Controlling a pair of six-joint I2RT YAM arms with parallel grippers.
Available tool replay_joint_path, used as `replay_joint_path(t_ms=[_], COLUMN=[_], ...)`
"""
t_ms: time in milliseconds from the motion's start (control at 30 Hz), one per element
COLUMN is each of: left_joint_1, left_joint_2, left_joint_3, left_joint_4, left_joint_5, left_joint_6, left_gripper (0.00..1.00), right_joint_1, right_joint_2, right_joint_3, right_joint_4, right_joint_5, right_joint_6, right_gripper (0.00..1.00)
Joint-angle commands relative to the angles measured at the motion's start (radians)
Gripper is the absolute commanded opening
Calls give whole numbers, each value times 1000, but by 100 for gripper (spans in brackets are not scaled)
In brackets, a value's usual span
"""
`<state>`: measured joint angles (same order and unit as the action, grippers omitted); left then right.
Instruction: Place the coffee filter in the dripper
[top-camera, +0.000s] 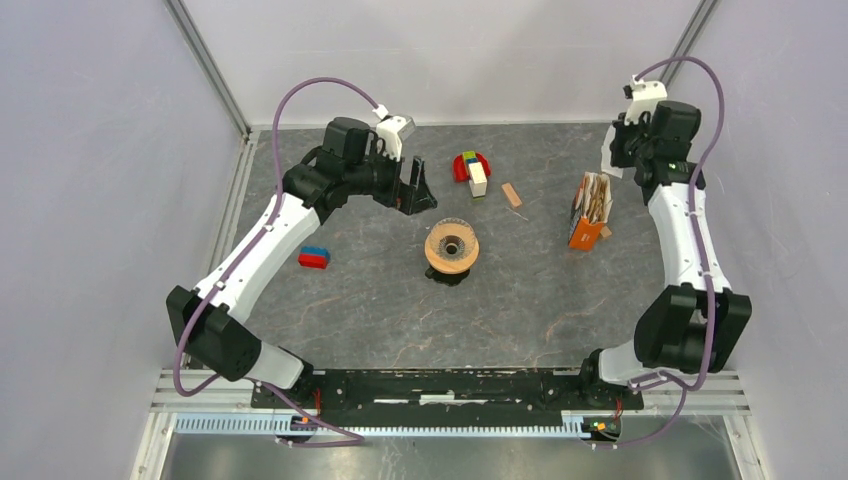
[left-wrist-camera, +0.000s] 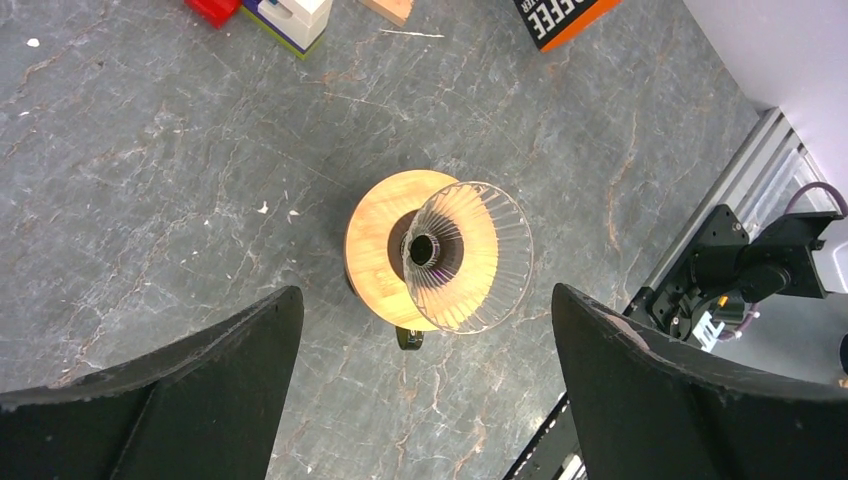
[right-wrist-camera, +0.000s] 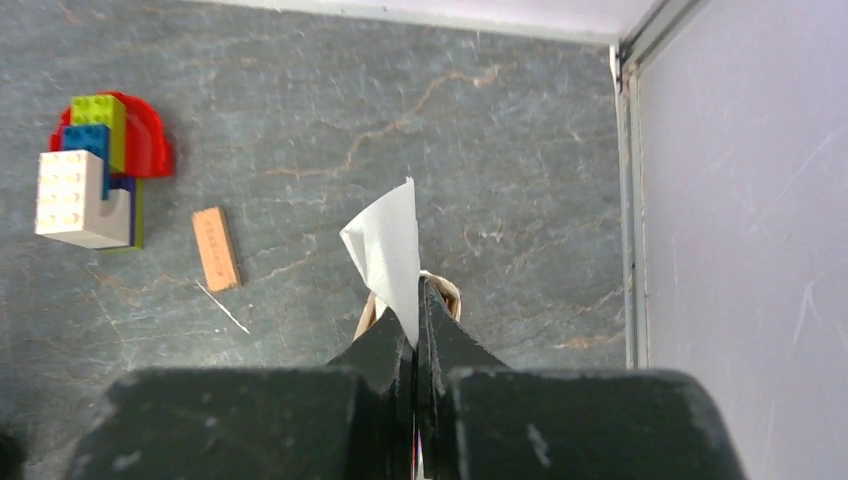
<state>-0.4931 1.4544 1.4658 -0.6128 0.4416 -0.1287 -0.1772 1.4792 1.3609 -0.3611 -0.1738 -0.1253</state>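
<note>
The dripper (top-camera: 452, 248) stands mid-table: a clear ribbed glass funnel (left-wrist-camera: 470, 255) in a tan wooden ring (left-wrist-camera: 380, 240) on a black base. It holds nothing. My left gripper (top-camera: 415, 195) is open and empty, up and to the left of the dripper; in the left wrist view its fingers (left-wrist-camera: 200, 385) stand wide apart with the dripper beyond them. My right gripper (right-wrist-camera: 415, 300) is shut on the coffee filter (right-wrist-camera: 385, 250), a thin white paper sheet that sticks out past the fingertips. It is raised at the back right (top-camera: 612, 152), above the orange package.
An orange filter package (top-camera: 585, 215) stands open below the right gripper. A stack of coloured toy blocks (top-camera: 470, 168) and a small tan wooden block (top-camera: 511, 194) lie behind the dripper. A red-and-blue block (top-camera: 314, 258) lies to its left. Walls enclose the table.
</note>
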Motion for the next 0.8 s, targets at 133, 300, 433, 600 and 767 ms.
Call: replay_joint_path(t_ms=[133, 300, 433, 600, 767], left_joint_1=[-1, -3, -4, -28, -65], left_joint_2=[-64, -58, 9, 1, -37], left_joint_3=[1, 41, 158, 160, 111], left_joint_4=[139, 188, 62, 30, -26], left_joint_5=[0, 141, 305, 418, 463], left_joint_6=[102, 127, 165, 275, 445], left_gripper=[100, 96, 89, 80, 80], right_joint_1=[-3, 104, 273, 407, 476], right_joint_2=[-182, -264, -344, -331, -324], right_joint_3=[-21, -163, -315, -350, -365], right_joint_4=[119, 350, 512, 563, 593], right_joint_5=[-455, -783, -839, -955, -1011], right_joint_6=[63, 199, 181, 221, 254], right_gripper=[0, 0, 0, 0, 0])
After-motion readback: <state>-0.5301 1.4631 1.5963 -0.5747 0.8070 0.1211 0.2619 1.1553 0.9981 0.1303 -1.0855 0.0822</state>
